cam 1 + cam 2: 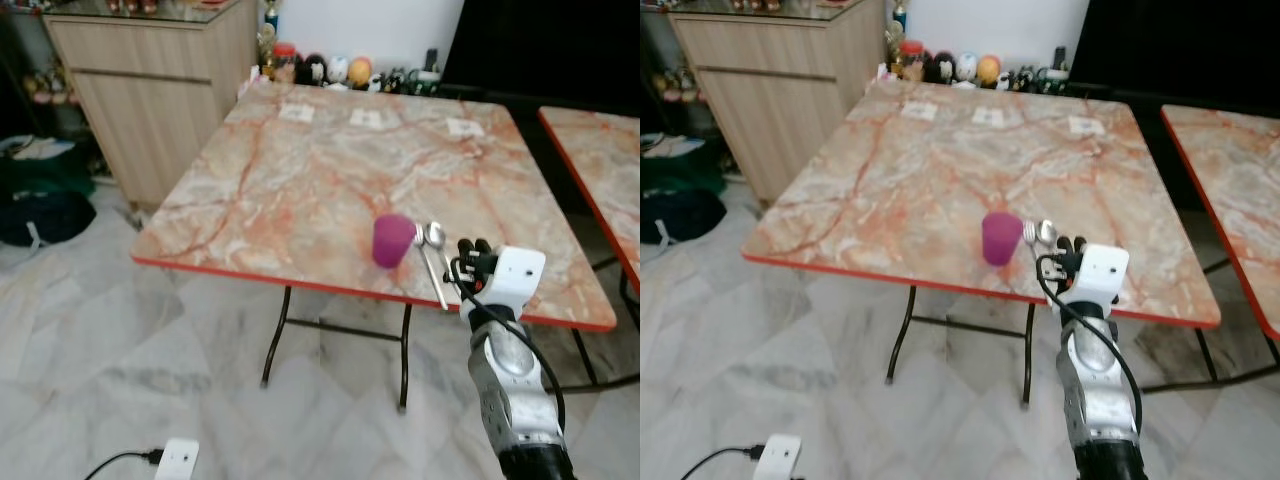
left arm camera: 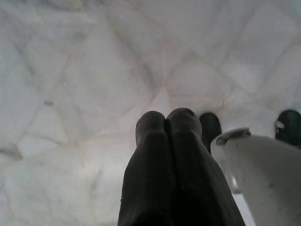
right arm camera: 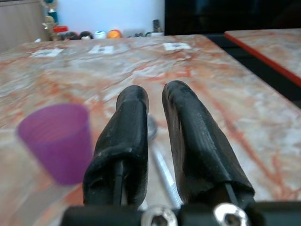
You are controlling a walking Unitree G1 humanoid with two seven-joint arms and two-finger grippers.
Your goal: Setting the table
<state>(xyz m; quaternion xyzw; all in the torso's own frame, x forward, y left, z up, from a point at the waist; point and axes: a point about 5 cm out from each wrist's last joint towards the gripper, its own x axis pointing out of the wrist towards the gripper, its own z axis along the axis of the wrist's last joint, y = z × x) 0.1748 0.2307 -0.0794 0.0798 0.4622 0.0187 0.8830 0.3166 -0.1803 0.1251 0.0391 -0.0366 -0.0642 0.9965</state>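
**A:** Where did the cutlery lie at that moment?

**B:** The long silver metal spoon lay flat near the front edge of the marbled orange-and-cream worktop with its red rim, bowl pointing away from the robot and handle running toward the edge. Another piece of cutlery seemed to lie against it; I could not tell which kind. The small purple plastic cup stood upright just beside the spoon's bowl, on the robot's left of it.

**A:** And the claws?

**B:** The right claw hovered low over the spoon's handle, its two black fingers a narrow gap apart and pinching nothing, lined up roughly along the handle. The left claw hung idle over the pale tiled floor, fingers pressed together.

**A:** How should the grasp have been done, in your view?

**B:** I judged the step to be picking up the spoon. A thin handle flat on smooth stone tends to slide, so the fingers needed to straddle it across its width, not along it, touch the worktop and close slowly. The cup was near enough to be knocked; approaching from the far side of it looked safer.
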